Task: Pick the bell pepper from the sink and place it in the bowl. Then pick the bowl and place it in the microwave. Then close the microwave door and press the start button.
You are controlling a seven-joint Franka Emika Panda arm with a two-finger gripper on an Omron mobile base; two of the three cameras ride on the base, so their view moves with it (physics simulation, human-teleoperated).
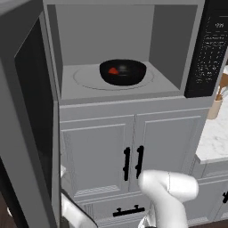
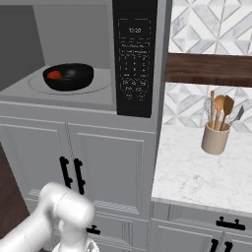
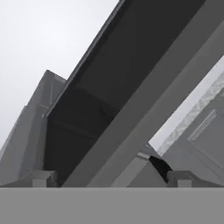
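The microwave (image 1: 107, 31) stands open, and the black bowl (image 1: 123, 72) sits on its turntable with the small red bell pepper (image 1: 114, 71) inside. From the right I see the same bowl (image 2: 69, 76) and bell pepper (image 2: 55, 75). The microwave door (image 1: 26, 111) is swung out wide at the left. Its black control panel (image 2: 135, 59) is on the right; I cannot make out the start button. In the hand view my gripper (image 3: 111, 179) is open and holds nothing, close against the door's grey frame and dark window (image 3: 131, 100). The sink is out of view.
Grey cabinet doors with black handles (image 1: 133, 162) lie below the microwave, close in front of the arm. To the right, a marble counter (image 2: 197, 172) holds a beige utensil holder (image 2: 215, 138), with a dark wooden shelf (image 2: 209, 69) above it.
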